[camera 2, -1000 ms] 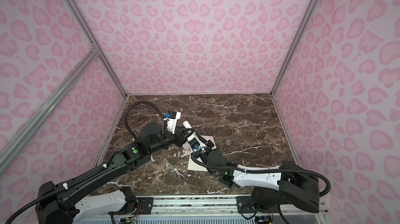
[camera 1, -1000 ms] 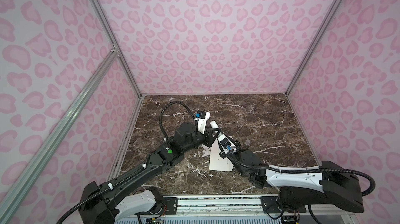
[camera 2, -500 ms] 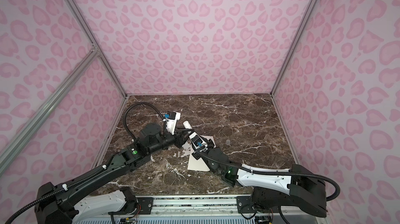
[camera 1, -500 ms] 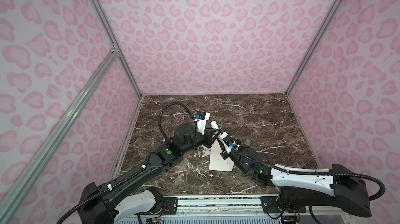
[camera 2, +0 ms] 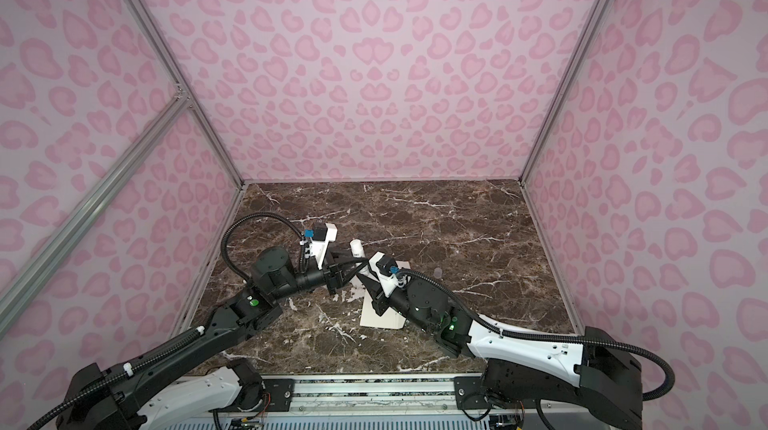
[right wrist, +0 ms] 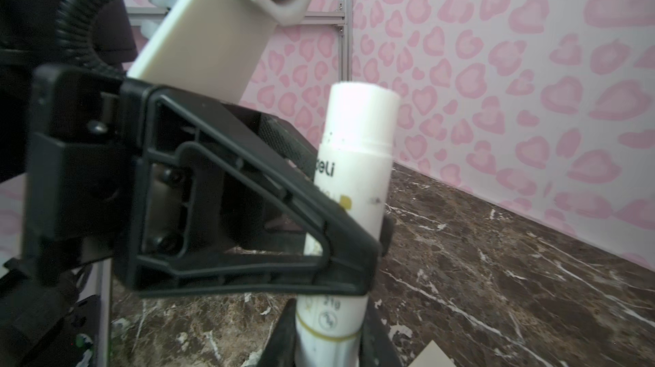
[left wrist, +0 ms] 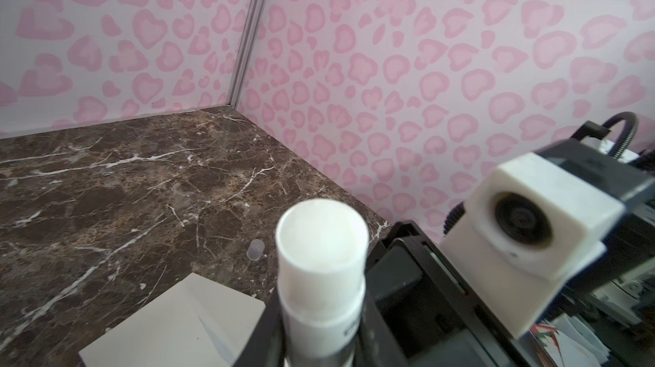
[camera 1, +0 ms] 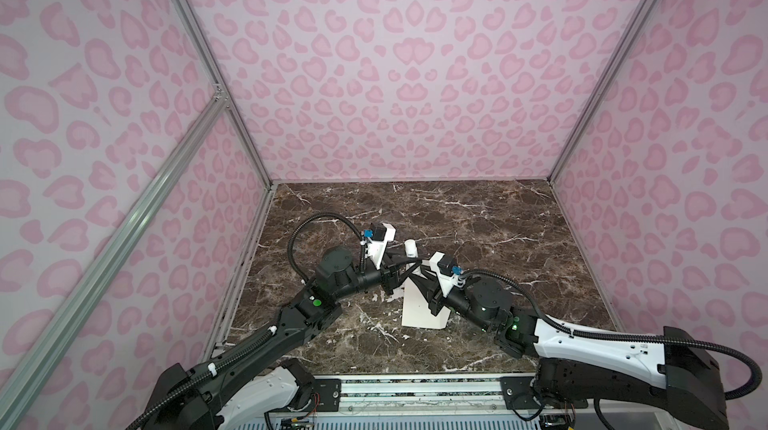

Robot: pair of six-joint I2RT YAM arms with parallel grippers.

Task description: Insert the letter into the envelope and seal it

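Envelope (camera 1: 417,311), long, cream-white and made of paper, lies flat on the dark brown white-veined marble tabletop (camera 1: 478,220), about in the middle from left to right and toward the front edge in both top views (camera 2: 376,316). Its near end lies bare, its far end runs under the two grippers, and the right arm crosses above its right side. A crease shows on it in the left wrist view (left wrist: 170,326), but whether the flap is open or folded down cannot be told. The letter shows in no view. Above the envelope's far end both grippers meet on one white cylindrical plastic glue stick (camera 1: 410,248), which stands nearly upright with a slight lean. The left gripper (left wrist: 320,344) is closed narrowly around the stick's middle, and its black ribbed fingers (right wrist: 248,223) reach across the stick from the side. The right gripper (right wrist: 329,344) is likewise closed narrowly, clamping the stick's lower end from the side. Printed marks on the stick's side are partly hidden by the left gripper. A small translucent cap (left wrist: 256,249) lies on the marble near the envelope's far right corner, apart from it (camera 2: 437,272). Pink heart-spotted walls (camera 1: 395,75) close in the table on three sides.
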